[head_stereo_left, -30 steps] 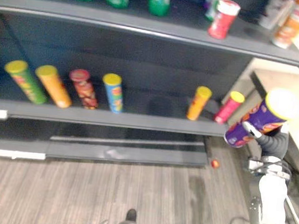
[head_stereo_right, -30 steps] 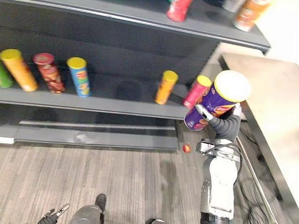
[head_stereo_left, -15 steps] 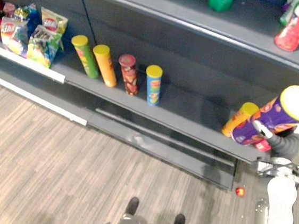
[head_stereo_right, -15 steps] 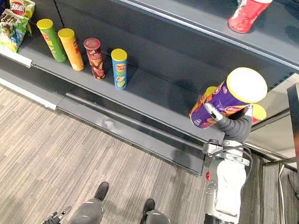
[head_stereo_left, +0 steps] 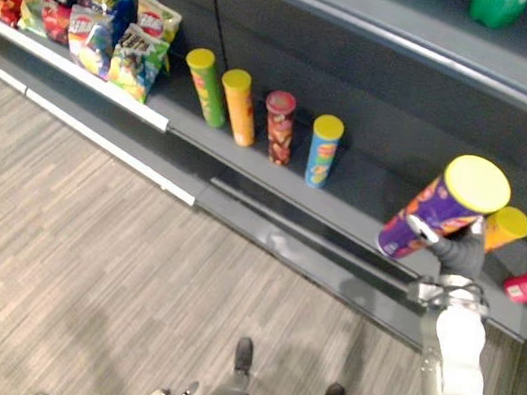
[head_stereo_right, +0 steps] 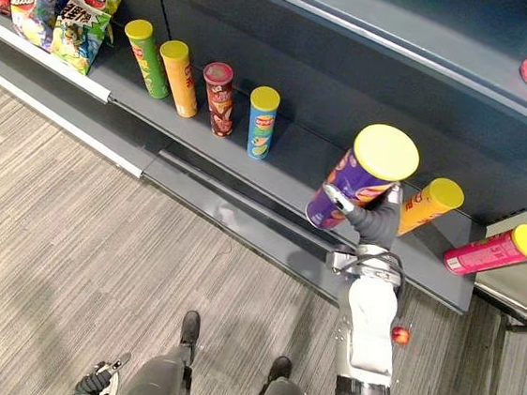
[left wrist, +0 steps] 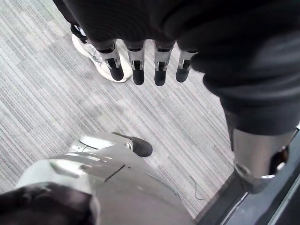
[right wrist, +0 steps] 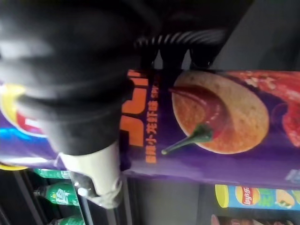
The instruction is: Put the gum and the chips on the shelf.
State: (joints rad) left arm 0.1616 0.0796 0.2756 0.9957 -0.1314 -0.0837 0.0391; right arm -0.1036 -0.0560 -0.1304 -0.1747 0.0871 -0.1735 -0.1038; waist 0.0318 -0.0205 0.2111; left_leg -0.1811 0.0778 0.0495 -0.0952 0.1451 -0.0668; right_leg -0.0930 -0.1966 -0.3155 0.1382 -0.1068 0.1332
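Shelf point(head_stereo_right: 295, 166) crowded — orange can point(head_stereo_right: 424, 210) just beside purple chips can point(head_stereo_right: 355, 179) clasped in right hand point(head_stereo_right: 372, 224).

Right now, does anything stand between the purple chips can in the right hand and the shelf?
Nothing visible does. The right hand holds the purple chips can before a bare stretch of shelf between the blue can and the orange can.

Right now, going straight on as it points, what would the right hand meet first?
Carrying the purple chips can, likely the bare shelf board between blue can and orange can; depth unclear.
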